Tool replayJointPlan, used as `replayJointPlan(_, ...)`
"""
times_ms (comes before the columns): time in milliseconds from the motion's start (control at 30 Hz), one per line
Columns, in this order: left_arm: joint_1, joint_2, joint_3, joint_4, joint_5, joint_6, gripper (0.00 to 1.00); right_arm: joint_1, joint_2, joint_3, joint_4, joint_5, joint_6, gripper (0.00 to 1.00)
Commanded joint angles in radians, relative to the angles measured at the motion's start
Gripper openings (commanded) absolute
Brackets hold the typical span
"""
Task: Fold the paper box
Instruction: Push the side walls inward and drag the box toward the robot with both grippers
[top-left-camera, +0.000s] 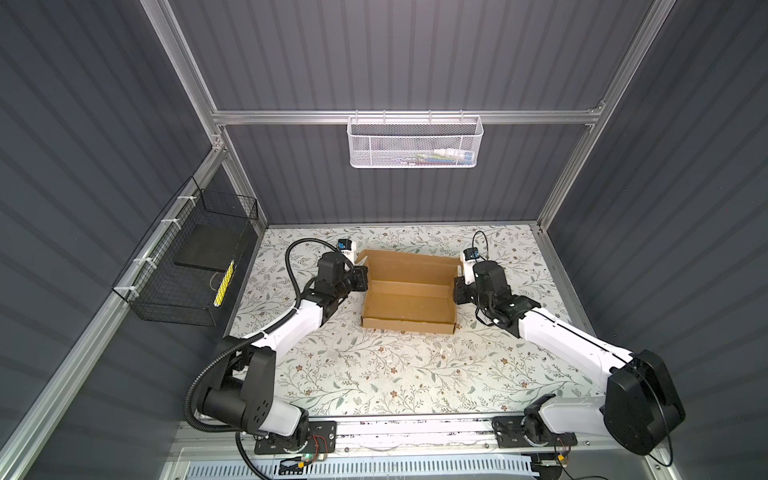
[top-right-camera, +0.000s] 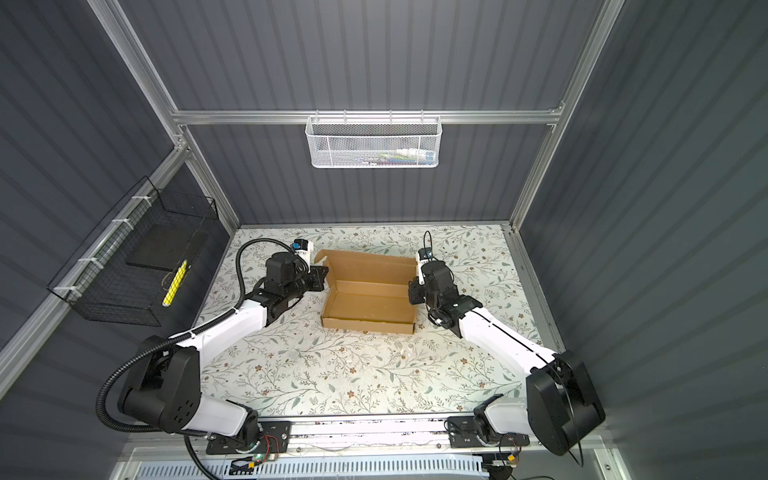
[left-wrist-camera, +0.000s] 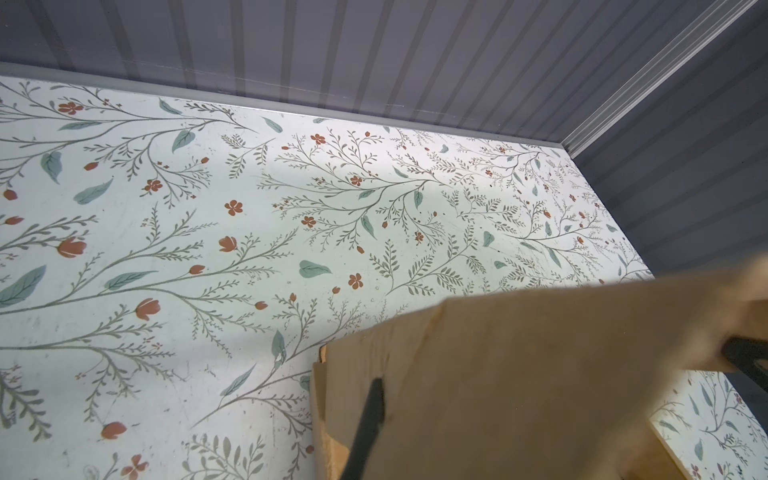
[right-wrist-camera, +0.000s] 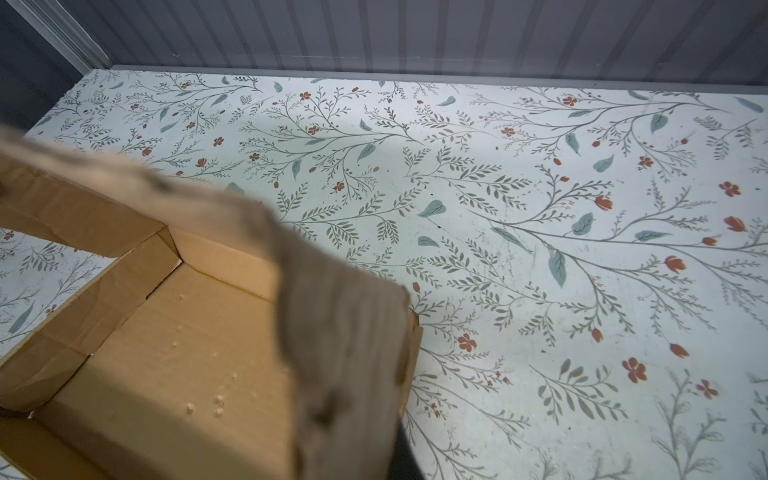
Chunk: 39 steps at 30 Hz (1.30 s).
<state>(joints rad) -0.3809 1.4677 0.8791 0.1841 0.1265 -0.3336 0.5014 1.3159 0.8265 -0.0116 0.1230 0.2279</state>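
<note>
The paper box (top-left-camera: 409, 299) is brown cardboard and sits half-formed in the middle of the floral table, in both top views. Its shallow tray is up and its lid panel (top-right-camera: 368, 266) lies open toward the back. My left gripper (top-left-camera: 365, 279) is shut on the box's left side wall. In the left wrist view one dark finger (left-wrist-camera: 370, 419) lies against that cardboard (left-wrist-camera: 540, 395). My right gripper (top-left-camera: 456, 289) is shut on the right side wall. The right wrist view looks into the tray (right-wrist-camera: 187, 353), and the blurred wall (right-wrist-camera: 345, 353) hides most of a dark finger (right-wrist-camera: 403, 457).
A black wire basket (top-left-camera: 187, 266) hangs on the left wall, holding a black flat slab (top-left-camera: 205, 251) and a yellow strip (top-left-camera: 223, 282). A white mesh basket (top-left-camera: 415, 143) hangs on the back rail. Grey ribbed walls close the table (top-left-camera: 374, 374) on three sides.
</note>
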Motion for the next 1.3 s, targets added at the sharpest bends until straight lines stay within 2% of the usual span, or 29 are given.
replayJointPlan(0, -0.012, -0.013, -0.039, -0.043, 0.004, -0.034, 0.05, 0.015, -0.008, -0.035, -0.043, -0.003, 0.019, 0.07)
replayJointPlan(500, -0.019, -0.029, -0.086, -0.003, 0.001, -0.077, 0.06, 0.049, -0.026, -0.064, -0.027, 0.032, 0.027, 0.07)
replayJointPlan(767, -0.030, -0.035, -0.108, 0.020, 0.002, -0.106, 0.09, 0.060, -0.038, -0.070, -0.024, 0.042, 0.028, 0.07)
replayJointPlan(1267, -0.035, -0.041, -0.106, 0.019, -0.003, -0.108, 0.12, 0.071, -0.030, -0.063, -0.029, 0.052, 0.028, 0.07)
